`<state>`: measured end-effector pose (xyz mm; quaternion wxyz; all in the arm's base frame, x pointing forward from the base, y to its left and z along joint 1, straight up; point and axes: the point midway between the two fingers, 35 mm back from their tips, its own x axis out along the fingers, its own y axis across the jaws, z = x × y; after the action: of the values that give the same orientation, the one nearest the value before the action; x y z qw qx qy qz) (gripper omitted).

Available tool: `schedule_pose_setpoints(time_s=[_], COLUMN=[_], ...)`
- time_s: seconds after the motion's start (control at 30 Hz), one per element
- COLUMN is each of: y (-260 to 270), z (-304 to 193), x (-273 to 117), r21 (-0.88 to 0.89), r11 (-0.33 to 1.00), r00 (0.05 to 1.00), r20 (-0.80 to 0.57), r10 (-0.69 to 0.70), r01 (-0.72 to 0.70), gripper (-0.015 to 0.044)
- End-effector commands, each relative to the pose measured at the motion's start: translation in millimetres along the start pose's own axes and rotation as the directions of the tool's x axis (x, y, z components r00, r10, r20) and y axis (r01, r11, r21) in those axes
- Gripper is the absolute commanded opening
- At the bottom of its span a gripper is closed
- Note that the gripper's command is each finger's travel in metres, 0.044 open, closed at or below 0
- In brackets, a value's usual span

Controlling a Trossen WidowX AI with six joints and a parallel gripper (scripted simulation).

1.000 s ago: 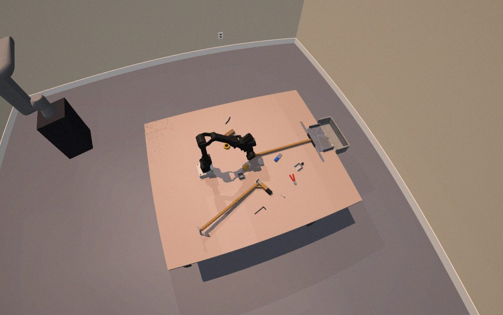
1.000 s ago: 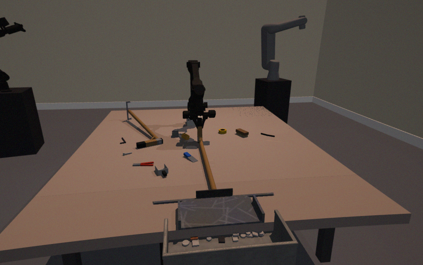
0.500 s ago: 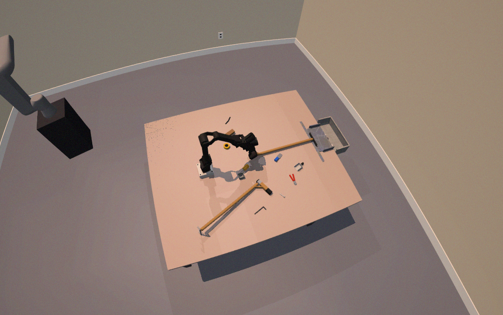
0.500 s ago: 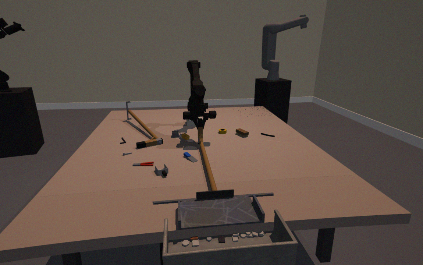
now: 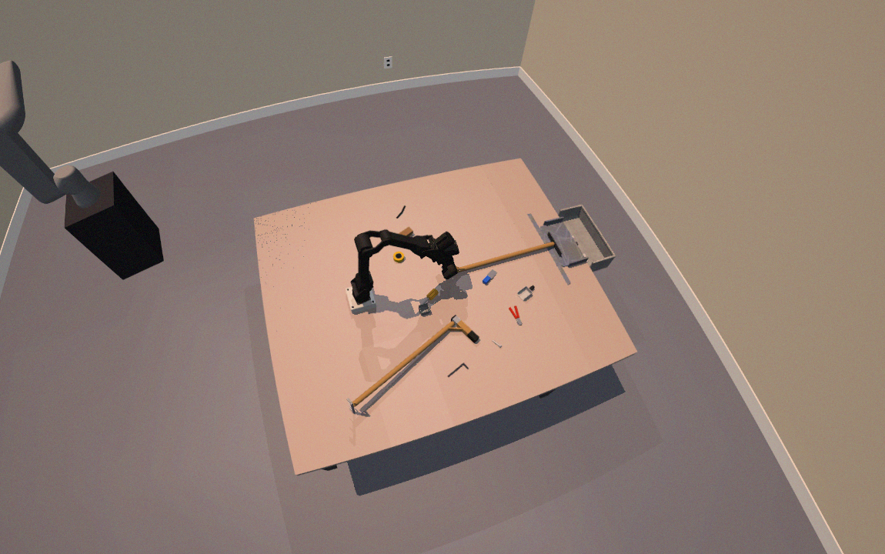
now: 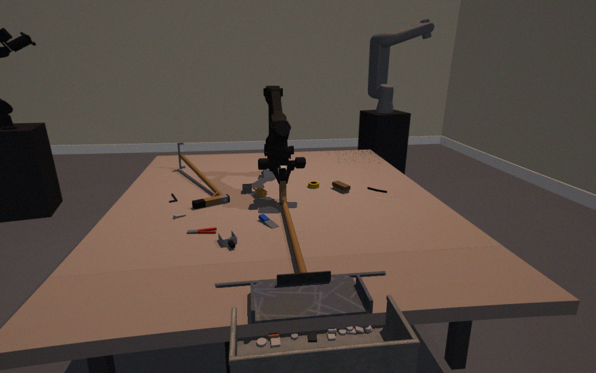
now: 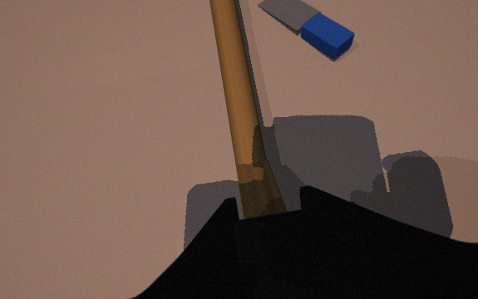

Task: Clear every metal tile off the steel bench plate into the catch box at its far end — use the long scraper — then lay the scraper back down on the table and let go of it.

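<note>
Steel bench plate seems cleared, tiles being seen in the catch box at its far end. Scraper is clenched in the gripper, blade toward three o'clock (from above); laying down and release are left.

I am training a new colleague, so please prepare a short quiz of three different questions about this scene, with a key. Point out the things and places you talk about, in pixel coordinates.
1. True or false: the gripper [image 5: 451, 273] [image 6: 283, 180] [image 7: 268, 202] has its fingers shut on the handle of the long scraper [image 5: 508, 256] [image 6: 293, 236] [image 7: 232, 83].
2. Multiple choice: where do small pieces lie in the exterior view?
a) under the yellow ring [image 5: 399, 257] [image 6: 313, 184]
b) in the catch box [image 5: 603, 242] [image 6: 323, 350]
c) on the brown block [image 5: 406, 231] [image 6: 341, 186]
3. Fill in the missing word: the pliers [image 5: 514, 315] [image 6: 202, 230] have ____ handles.

Key: 1 true; 2 b; 3 red
</note>
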<state>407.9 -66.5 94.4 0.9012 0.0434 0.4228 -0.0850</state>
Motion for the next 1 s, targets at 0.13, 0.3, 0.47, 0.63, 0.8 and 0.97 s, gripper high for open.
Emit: schedule_pose_setpoints(time_s=[0.13,0.3,0.47,0.63,0.8,0.97], y=[1,1,1,1,1,2], z=[16,19,24,30,36,42], x=[6,9,12,15,18,22], r21=[0.002,0.002,0.002,0.002,0.002,0.002], r11=[1.000,1.000,1.000,1.000,1.000,1.000], r00=[1.000,1.000,1.000,1.000,1.000,1.000], r20=[0.019,0.020,0.020,0.021,0.021,0.022], r10=[-0.002,-0.002,-0.002,-0.001,-0.001,-0.001], r01=[0.001,0.001,0.001,0.001,0.001,0.001], gripper=[0.0000,0.0000,0.0000,0.0000,0.0000,0.0000])
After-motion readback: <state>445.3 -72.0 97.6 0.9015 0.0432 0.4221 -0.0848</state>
